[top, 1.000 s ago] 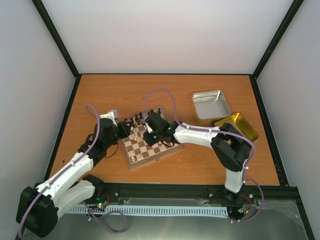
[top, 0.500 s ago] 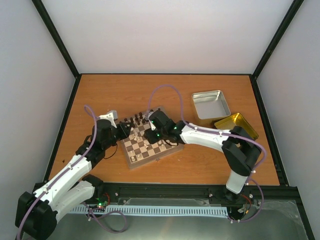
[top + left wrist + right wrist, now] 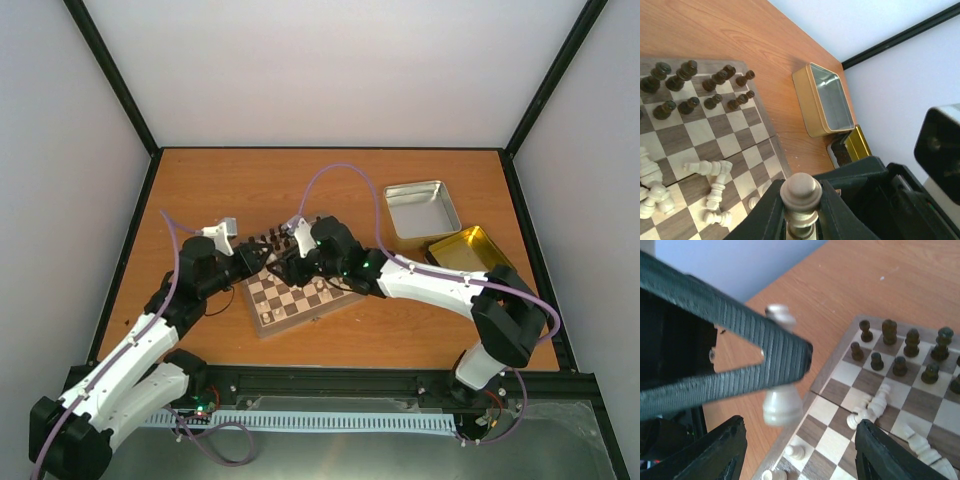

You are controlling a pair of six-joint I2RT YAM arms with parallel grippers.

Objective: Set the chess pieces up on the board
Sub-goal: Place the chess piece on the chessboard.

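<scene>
My left gripper (image 3: 801, 210) is shut on a cream chess piece (image 3: 801, 189) and holds it upright over the left edge of the board (image 3: 305, 300). In the right wrist view this piece (image 3: 781, 407) hangs below the left gripper's ribbed fingers (image 3: 760, 352). Below it my right gripper (image 3: 800, 457) stands open, its jaws wide on either side and touching nothing. Several cream chess pieces (image 3: 707, 169) lie tipped over on the board (image 3: 747, 125), and a few small ones (image 3: 796, 452) stand near its edge. Both grippers (image 3: 275, 262) meet at the board's far left corner.
Dark brown chessmen (image 3: 690, 90) stand in two rows along the board's far side. A silver tin (image 3: 422, 210) and its gold lid (image 3: 472, 250) lie to the right of the board. The right arm's dark body (image 3: 880, 200) crowds close beside my left fingers.
The right gripper has opened and risen closer to the cream piece. The left gripper has stayed shut on the piece. The right arm's elbow has swung outward to the right.
</scene>
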